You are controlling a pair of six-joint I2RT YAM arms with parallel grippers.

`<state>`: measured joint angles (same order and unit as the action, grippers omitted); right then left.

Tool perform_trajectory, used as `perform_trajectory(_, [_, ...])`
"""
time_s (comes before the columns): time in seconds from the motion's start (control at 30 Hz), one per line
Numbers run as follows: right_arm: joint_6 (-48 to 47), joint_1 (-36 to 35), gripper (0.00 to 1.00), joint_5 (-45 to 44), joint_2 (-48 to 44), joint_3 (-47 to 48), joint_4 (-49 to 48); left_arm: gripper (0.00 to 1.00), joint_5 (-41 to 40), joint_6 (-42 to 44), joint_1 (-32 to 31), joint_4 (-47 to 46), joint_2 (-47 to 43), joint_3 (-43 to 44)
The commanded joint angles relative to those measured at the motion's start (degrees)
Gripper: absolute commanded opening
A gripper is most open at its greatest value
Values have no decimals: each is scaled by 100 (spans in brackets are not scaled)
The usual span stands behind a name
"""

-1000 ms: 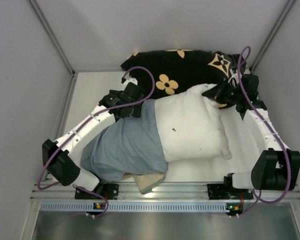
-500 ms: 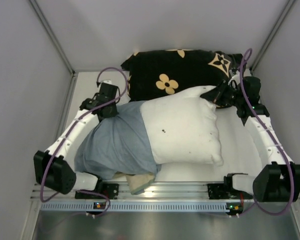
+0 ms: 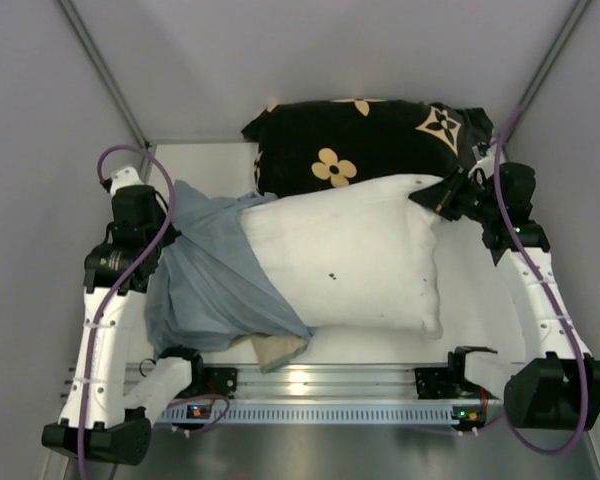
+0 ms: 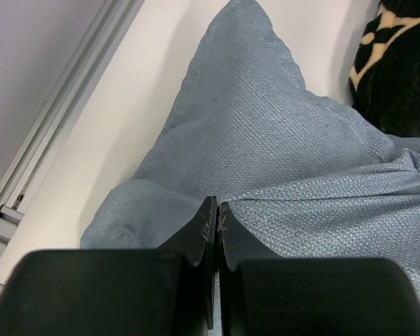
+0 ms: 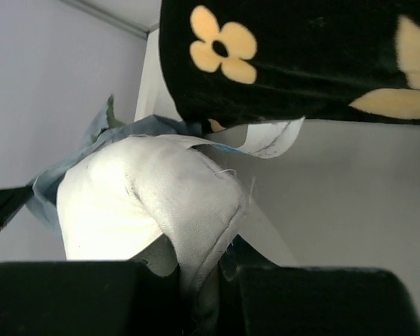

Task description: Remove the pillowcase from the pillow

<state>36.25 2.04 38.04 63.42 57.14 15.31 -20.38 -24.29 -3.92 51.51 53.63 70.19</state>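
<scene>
Left gripper (image 3: pixel 168 236) is shown at the left side of the table (image 3: pixel 480 300), its jaws pressed together on a fold of the pillowcase (image 3: pixel 215 285). In the left wrist view, the 2 fingertips (image 4: pixel 208 213) are seen meeting, with the grey-blue weave bunched against them. The cloth is drawn taut from that fold toward the pillow (image 3: pixel 350 260). Only the pillow's left end is covered by the pillowcase, and the greater part of the white surface is left bare (2 small dark specks are visible on it). The pillow lies across the middle of the table, its far edge touching the black pillow (image 3: pixel 360 140), which is patterned with tan flower shapes and set against the back wall. At the far right corner of the white pillow, the right gripper (image 3: pixel 442 196) is clamped on the corner seam; in the right wrist view the white corner is pinched between its fingers. A white label (image 5: pixel 266 140) projects beside that corner, below the black pillow. At the near edge, a beige cloth (image 3: pixel 275 350) protrudes from under the pillowcase.
</scene>
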Motion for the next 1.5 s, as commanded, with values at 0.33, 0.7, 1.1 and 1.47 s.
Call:
perform_trajectory(0.33, [681, 2230, 0, -904, -119, 183, -213, 0, -713, 30, 225, 211, -529, 408])
perform_trajectory(0.7, [418, 993, 0, -42, 830, 421, -713, 66, 4830, 506, 225, -941, -513, -164])
perform_trajectory(1.1, [1026, 368, 0, 1935, 1331, 472, -2516, 99, 1199, -382, 225, -132, 1209, 627])
perform_trajectory(1.47, [-742, 59, 8, 371, 1085, 948, -63, 99, 2011, -489, 225, -1010, 1827, -199])
